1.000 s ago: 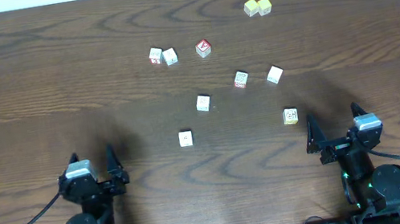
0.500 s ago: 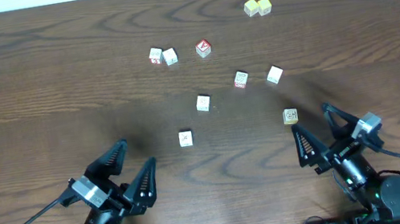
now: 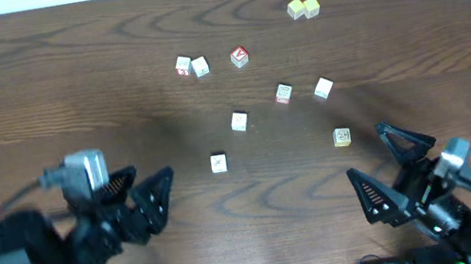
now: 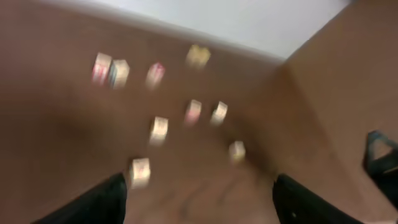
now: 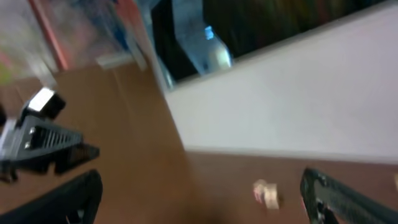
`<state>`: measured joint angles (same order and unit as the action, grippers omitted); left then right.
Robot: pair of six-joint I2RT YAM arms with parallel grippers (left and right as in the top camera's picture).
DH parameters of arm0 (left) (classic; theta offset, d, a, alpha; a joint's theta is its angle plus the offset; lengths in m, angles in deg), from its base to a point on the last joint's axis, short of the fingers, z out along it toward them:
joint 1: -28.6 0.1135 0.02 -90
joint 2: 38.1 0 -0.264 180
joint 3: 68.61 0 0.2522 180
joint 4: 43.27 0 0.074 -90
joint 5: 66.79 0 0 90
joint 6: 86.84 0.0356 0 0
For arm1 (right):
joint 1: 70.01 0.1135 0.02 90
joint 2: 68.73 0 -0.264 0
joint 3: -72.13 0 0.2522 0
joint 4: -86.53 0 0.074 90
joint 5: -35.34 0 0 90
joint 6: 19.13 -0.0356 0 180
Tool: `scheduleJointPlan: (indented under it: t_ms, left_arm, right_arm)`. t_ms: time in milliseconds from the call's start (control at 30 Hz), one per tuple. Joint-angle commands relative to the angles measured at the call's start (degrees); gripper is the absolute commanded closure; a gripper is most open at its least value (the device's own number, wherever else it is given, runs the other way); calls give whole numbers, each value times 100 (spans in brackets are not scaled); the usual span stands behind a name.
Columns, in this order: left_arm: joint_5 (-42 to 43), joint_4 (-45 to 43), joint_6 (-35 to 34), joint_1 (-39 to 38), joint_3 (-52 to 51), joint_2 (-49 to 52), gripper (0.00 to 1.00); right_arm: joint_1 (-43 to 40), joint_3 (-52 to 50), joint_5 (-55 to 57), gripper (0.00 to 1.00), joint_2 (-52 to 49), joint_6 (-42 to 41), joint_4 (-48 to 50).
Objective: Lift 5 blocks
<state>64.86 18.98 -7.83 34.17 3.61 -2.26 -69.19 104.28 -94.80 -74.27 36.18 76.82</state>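
Brown wood-grain tabletop, by far the biggest thing in view. Far edge straight across the top of the overhead view against a pale strip; side edges out of frame. Broad bare wood left of and beyond the left jaws, and right of the right jaws.

Black left gripper low on the left, jaws spread wide with nothing between them, tips aimed toward the middle of the table. Black right gripper low on the right, jaws likewise wide and empty, angled up and leftward. Open wood between the two grippers, well apart from each other.

Small cream-faced wooden alphabet cubes, seven countable, all resting on the wood, none held:
- Lone cream cube just right of the left jaws' tips, with clear room all round.
- Green-yellow printed cream cube just beyond the right jaws' tips, near but apart.
- Middle cream cube farther out, between the two grippers' lines.
- Red-printed cream cube and tilted cream cube side by side with a gap, beyond the right jaws.
- Close pair of cream cubes far ahead of the left jaws.

Red-faced cube with a white mark just right of that pair. Two plain yellow cubes set together, closest to the far edge and farthest from the left jaws.

Both wrist views motion-blurred, with the cubes only pale smears ahead of the left fingers.
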Motion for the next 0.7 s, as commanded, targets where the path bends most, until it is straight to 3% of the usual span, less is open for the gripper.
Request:
scheduleJointPlan:
  t_ms: [0, 133, 233, 433, 567, 667]
  left_arm:
    - [153, 859, 879, 20, 992, 1220, 25]
    - [1056, 1016, 839, 0, 1097, 1952, 25]
    - [896, 1137, 835, -291, 1097, 2382, 25]
    - [-1303, 1362, -186, -1659, 1088, 3053, 24]
    - [-2638, 1121, -723, -2653, 1088, 3611, 24]
    - [-2929, 944, -933, -2892, 1088, 3987, 24]
  right_arm:
    - [-42, 1086, -323, 1, -837, 907, -1043]
    - [-39, 2376, -660, 1, -2203, 1742, -2623]
    - [-35, 3060, -837, 1, -3067, 1932, -3421]
    - [-35, 3421, -2785, 1, -4188, 1078, -2975]
    - [-24, 3416, -2940, 1, -4695, 955, -3067]
    - [111, 3416, -2848, 1, -4824, 1117, -3259]
